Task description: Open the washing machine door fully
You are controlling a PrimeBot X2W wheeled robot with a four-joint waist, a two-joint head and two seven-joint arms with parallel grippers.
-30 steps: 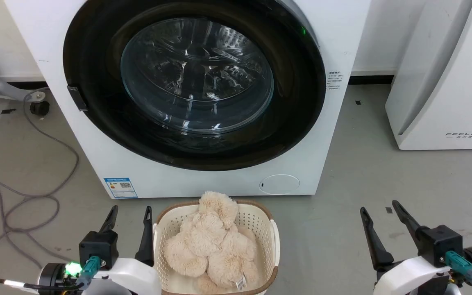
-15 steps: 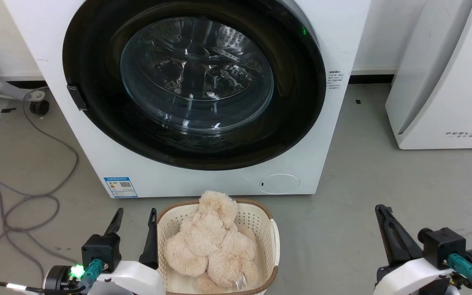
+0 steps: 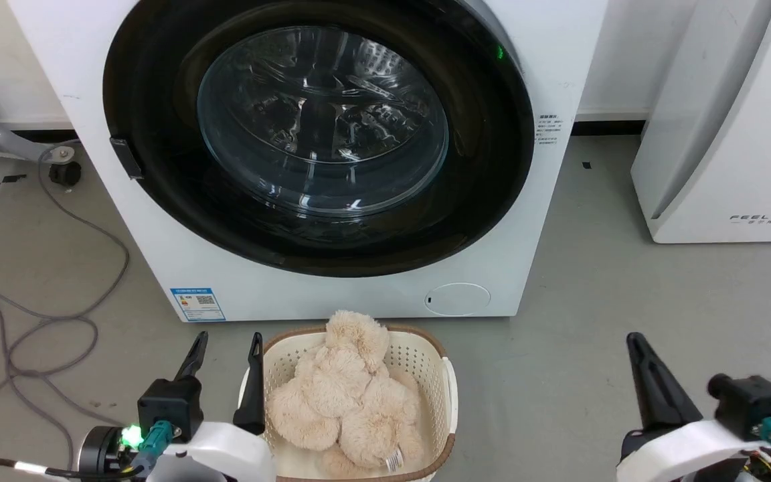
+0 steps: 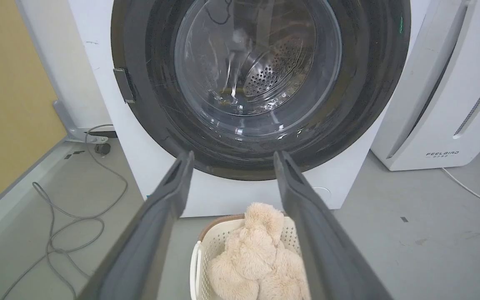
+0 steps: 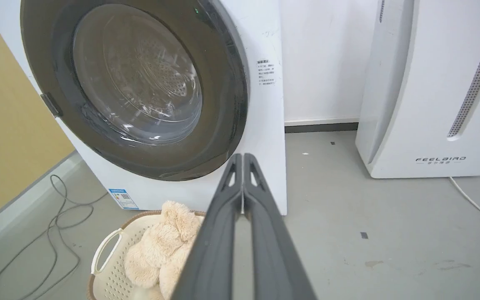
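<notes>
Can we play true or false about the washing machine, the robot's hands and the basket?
The washing machine door is closed. True.
The left gripper is grabbing the door. False: it is open, low by the basket, away from the door.
The right gripper has its fingers pressed together. True.
The basket is empty. False: a fluffy beige toy lies in it.
</notes>
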